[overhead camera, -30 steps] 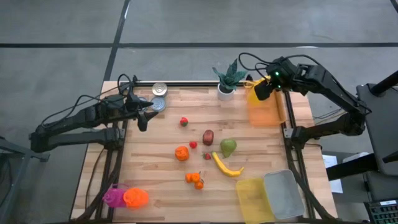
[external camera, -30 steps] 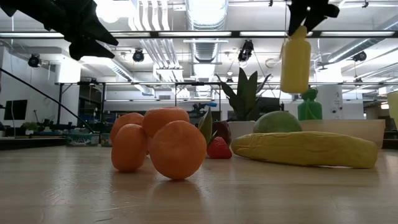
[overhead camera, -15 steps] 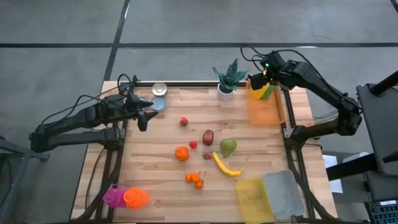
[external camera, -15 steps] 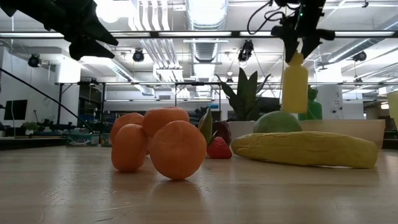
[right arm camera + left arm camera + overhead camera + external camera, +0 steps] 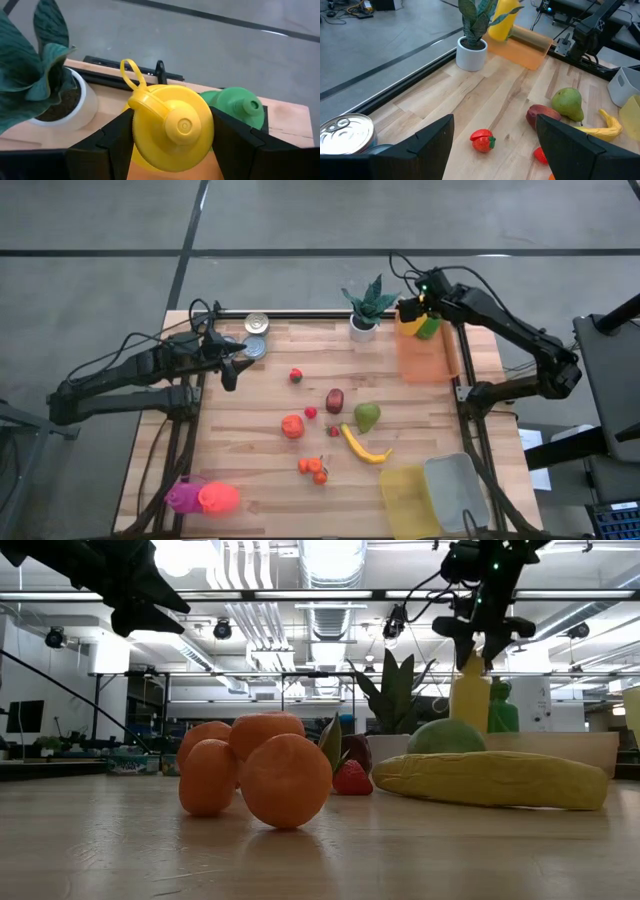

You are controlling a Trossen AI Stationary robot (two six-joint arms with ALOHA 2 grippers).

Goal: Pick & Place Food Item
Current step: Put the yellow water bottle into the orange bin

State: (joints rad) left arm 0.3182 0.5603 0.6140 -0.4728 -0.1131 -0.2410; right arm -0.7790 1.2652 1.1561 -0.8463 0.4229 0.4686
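Note:
A yellow squeeze bottle point(image 5: 172, 127) with a loop on its cap hangs upright over the far end of the orange bin point(image 5: 425, 358) at the table's far right, with my right gripper point(image 5: 420, 306) shut on it. A green bottle point(image 5: 241, 106) stands close beside it in the bin. In the low view the yellow bottle point(image 5: 470, 700) has its bottom hidden behind the pear point(image 5: 445, 736). My left gripper point(image 5: 232, 366) waits open above the table's far left, near two cans point(image 5: 256, 335). My right gripper pinches the yellow bottle between its two fingers point(image 5: 116, 142) at the shoulder point(image 5: 145, 150), just under the cap. The fingers come from above, slanting down. The bottle stays upright below them; I cannot tell whether its bottom rests in the bin.
A potted plant point(image 5: 365, 308) stands left of the bin. Mid-table lie a banana point(image 5: 362, 446), a pear point(image 5: 368, 417), a dark red fruit point(image 5: 334, 400), strawberries point(image 5: 296, 375) and oranges point(image 5: 314, 468). A yellow and a grey container point(image 5: 435, 495) sit near right; pink and orange items point(image 5: 203, 497) near left.
My right gripper has gone down and a little toward the table's far edge with the yellow bottle, rolling somewhat. The bottle has stayed upright and has sunk from high above the bin to beside the green bottle.

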